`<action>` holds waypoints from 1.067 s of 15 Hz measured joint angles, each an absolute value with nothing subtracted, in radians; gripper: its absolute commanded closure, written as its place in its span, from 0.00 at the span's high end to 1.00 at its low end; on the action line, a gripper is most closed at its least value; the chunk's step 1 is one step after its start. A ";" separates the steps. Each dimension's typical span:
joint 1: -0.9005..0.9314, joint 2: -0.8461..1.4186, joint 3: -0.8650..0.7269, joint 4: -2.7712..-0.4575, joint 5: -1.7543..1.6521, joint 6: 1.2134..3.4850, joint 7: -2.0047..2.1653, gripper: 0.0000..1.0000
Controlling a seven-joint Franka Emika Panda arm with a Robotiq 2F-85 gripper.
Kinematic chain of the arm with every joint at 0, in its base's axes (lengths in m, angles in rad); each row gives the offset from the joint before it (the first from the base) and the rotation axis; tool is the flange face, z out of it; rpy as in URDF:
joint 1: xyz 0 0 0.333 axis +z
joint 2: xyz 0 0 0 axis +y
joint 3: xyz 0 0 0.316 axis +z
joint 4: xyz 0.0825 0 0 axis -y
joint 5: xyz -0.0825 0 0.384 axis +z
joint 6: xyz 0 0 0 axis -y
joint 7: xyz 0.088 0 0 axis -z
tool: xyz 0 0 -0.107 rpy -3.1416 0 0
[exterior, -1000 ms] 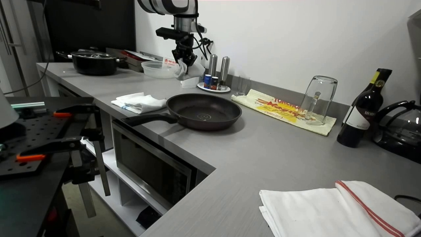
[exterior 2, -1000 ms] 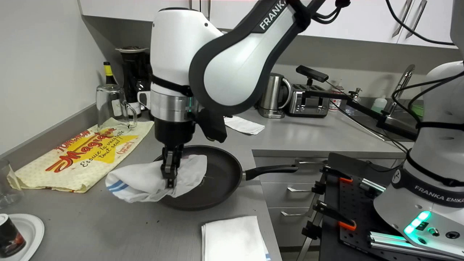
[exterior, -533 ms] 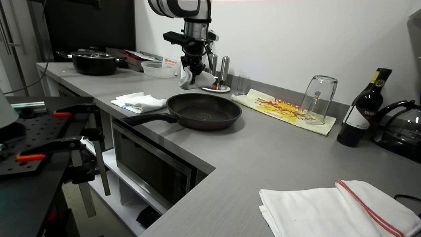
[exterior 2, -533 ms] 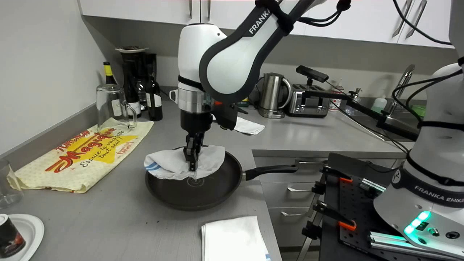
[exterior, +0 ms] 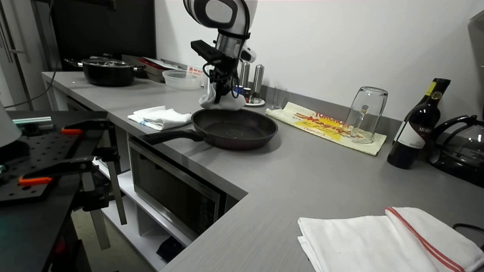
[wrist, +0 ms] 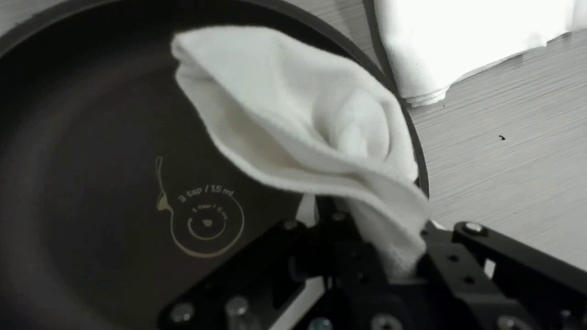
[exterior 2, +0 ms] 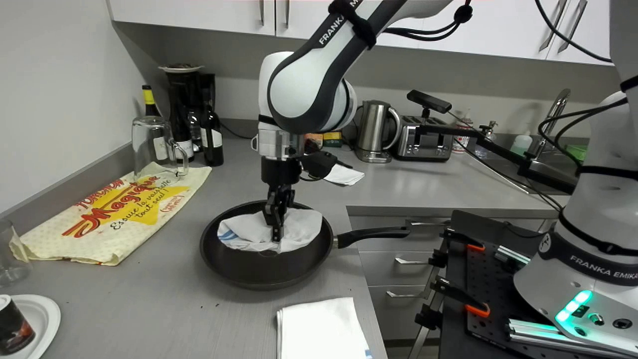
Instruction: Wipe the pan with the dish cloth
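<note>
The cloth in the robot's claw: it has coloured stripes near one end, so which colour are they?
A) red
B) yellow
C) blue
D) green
C: in an exterior view, blue stripes show on the cloth pinched in the gripper, while the red-striped towel lies apart on the counter.
</note>
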State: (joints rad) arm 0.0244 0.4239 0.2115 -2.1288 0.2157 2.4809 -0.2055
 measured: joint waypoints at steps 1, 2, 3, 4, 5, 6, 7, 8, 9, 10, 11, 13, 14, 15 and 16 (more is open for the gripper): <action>0.018 0.439 0.216 -2.122 0.237 2.481 -0.214 0.04; 0.013 0.455 0.220 -2.115 0.255 2.481 -0.221 0.04; 0.008 0.472 0.225 -2.107 0.269 2.481 -0.226 0.04; 0.004 0.490 0.228 -2.099 0.280 2.483 -0.233 0.04; 0.001 0.508 0.230 -2.091 0.287 2.485 -0.238 0.04; -0.002 0.527 0.230 -2.083 0.288 2.487 -0.241 0.04; -0.007 0.548 0.231 -2.074 0.288 2.488 -0.246 0.04; -0.011 0.569 0.231 -2.064 0.288 2.488 -0.254 0.04; -0.017 0.591 0.232 -2.055 0.288 2.488 -0.261 0.04; -0.024 0.611 0.235 -2.045 0.288 2.488 -0.266 0.04; -0.031 0.630 0.240 -2.035 0.289 2.488 -0.272 0.04; -0.045 0.662 0.256 -2.014 0.290 2.486 -0.277 0.04; -0.049 0.672 0.263 -2.004 0.290 2.486 -0.277 0.04; -0.053 0.679 0.272 -1.994 0.292 2.485 -0.277 0.04; -0.057 0.683 0.280 -1.986 0.294 2.484 -0.277 0.04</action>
